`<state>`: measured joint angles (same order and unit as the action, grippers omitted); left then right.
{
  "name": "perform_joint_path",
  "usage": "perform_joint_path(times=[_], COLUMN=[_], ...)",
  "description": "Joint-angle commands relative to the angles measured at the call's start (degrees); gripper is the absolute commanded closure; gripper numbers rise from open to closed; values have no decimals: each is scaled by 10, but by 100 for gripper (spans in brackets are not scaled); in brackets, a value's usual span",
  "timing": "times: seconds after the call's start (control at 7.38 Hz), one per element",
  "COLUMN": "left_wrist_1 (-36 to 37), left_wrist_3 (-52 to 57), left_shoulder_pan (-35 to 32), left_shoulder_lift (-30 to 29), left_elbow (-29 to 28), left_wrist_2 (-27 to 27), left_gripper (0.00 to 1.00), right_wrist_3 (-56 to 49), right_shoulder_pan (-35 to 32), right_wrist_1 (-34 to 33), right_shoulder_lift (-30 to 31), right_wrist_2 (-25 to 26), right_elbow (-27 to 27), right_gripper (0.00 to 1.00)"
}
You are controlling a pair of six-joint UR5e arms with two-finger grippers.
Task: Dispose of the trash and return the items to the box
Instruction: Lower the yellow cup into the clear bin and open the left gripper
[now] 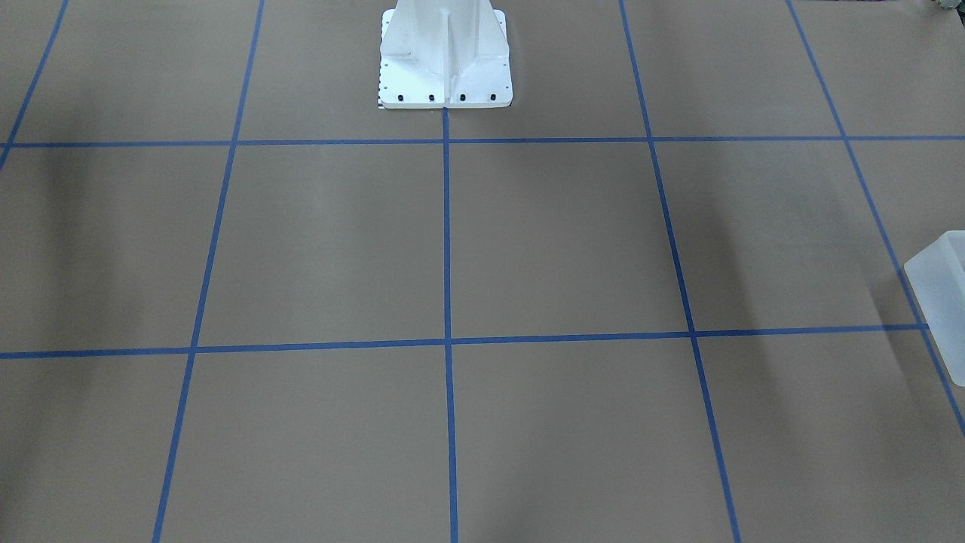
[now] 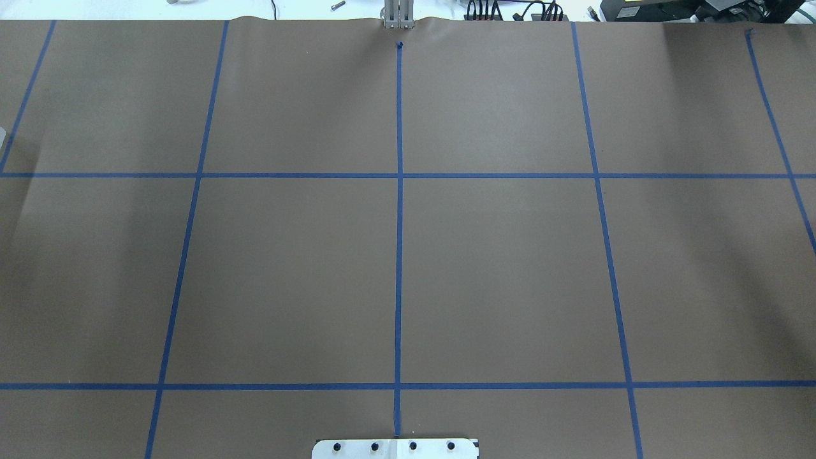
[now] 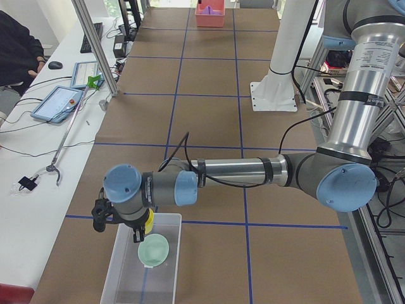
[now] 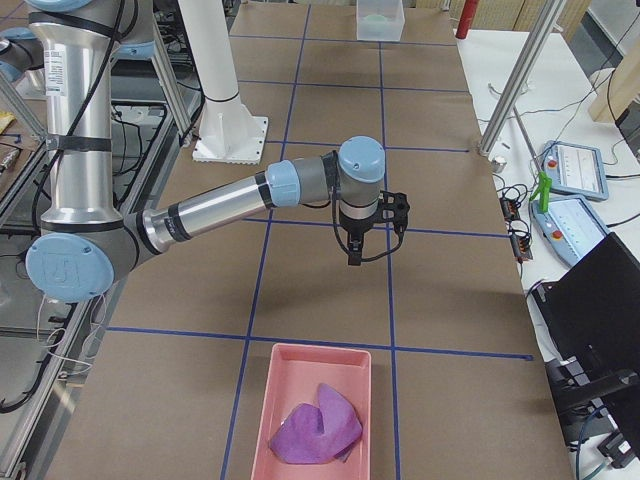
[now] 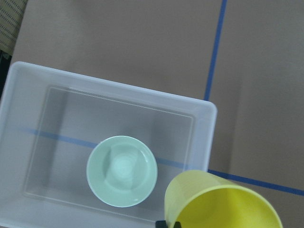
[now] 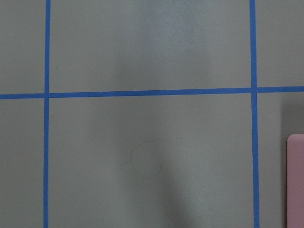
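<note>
The frosted translucent box (image 5: 204,110) lies below my left gripper; it also shows in the exterior left view (image 3: 120,269) and at the front-facing view's right edge (image 1: 942,279). A mint-green bowl (image 5: 122,171) sits upright inside it. My left gripper (image 3: 136,233) is shut on a yellow cup (image 5: 223,204) and holds it tilted above the box's corner, beside the bowl. Only a black tip of the gripper (image 5: 169,223) shows in the wrist view. My right gripper (image 4: 358,245) hangs over bare table in the exterior right view; I cannot tell whether it is open or shut.
A pink tray (image 4: 315,400) with a crumpled purple piece (image 4: 315,428) lies at the table's right end; its corner shows in the right wrist view (image 6: 297,180). The white robot pedestal (image 1: 445,60) stands at mid-table. A side desk with tablets (image 3: 60,101) runs along the far edge.
</note>
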<state>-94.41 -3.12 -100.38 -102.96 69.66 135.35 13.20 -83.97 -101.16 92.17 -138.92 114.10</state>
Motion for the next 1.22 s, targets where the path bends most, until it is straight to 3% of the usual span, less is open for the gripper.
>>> perform_joint_path(times=[0.0, 0.41, 0.54, 0.81, 1.08], left_wrist_1=[-115, -127, -139, -253, -262], left_wrist_3=[8, 6, 5, -35, -44], left_shoulder_pan=[-16, -25, -25, -25, -24], left_shoulder_lift=[-7, -9, -30, -60, -78], left_elbow=[-153, -188, -226, -337, -355], left_wrist_2=[-2, -6, -7, -8, -33], left_gripper=[100, 100, 100, 100, 100], right_wrist_3=[1, 1, 1, 1, 1], right_shoulder_pan=[5, 6, 7, 8, 9], right_wrist_1=[0, 1, 0, 1, 0], right_shoulder_lift=[-1, -2, -2, -5, -5], right_wrist_2=[4, 4, 3, 4, 4], right_elbow=[1, 1, 1, 1, 1], right_gripper=[0, 0, 0, 0, 0])
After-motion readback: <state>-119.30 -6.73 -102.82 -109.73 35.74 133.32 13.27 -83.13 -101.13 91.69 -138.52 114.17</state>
